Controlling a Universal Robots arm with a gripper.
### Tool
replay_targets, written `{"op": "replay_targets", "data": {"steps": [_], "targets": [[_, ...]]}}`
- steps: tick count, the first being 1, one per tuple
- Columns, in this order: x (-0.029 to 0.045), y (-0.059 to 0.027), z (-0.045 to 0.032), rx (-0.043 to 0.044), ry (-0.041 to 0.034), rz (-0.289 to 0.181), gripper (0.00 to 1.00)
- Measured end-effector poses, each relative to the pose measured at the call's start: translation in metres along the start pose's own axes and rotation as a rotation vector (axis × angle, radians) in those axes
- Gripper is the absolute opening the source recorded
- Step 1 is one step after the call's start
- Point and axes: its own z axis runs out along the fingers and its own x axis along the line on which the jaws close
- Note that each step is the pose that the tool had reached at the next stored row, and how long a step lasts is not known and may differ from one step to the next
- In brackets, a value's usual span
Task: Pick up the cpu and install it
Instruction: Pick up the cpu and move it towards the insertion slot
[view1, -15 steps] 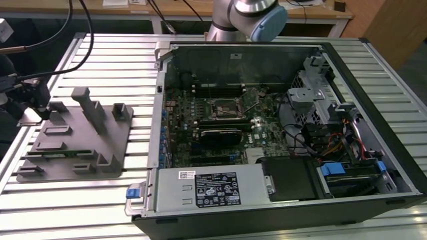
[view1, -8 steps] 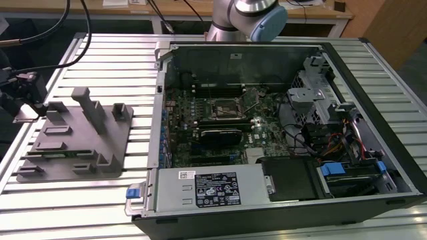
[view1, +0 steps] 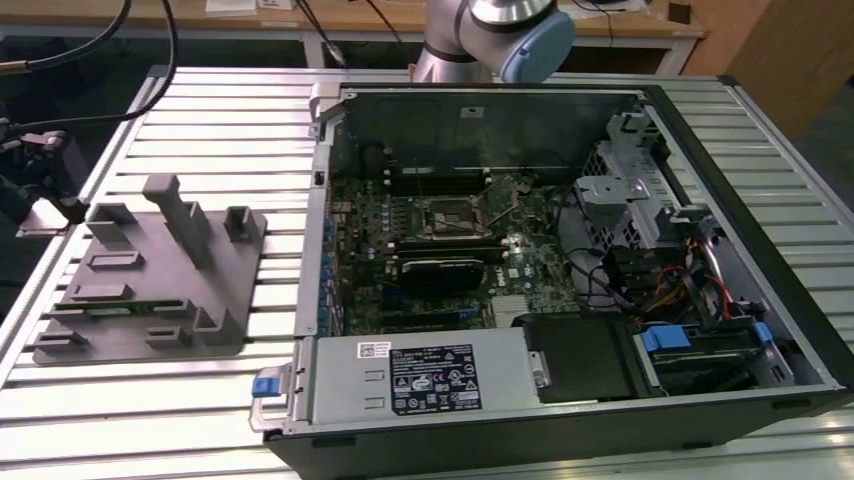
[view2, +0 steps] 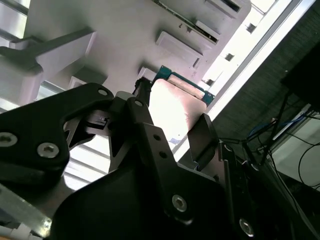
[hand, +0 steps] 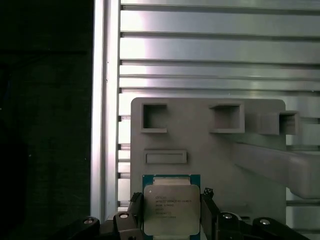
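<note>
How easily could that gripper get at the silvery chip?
Likely yes: the gripper is already holding the cpu.

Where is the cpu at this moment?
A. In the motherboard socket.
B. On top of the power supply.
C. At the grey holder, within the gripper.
C: in the first wrist view the cpu is at the holder edge, within the gripper.
</note>
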Motion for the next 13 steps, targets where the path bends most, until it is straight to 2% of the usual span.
{"op": "replay_targets", "data": {"steps": [13], "targets": [[-0.0007, 0.0008, -0.0276, -0.0003, -0.0001, 0.0, 0.55]]}}
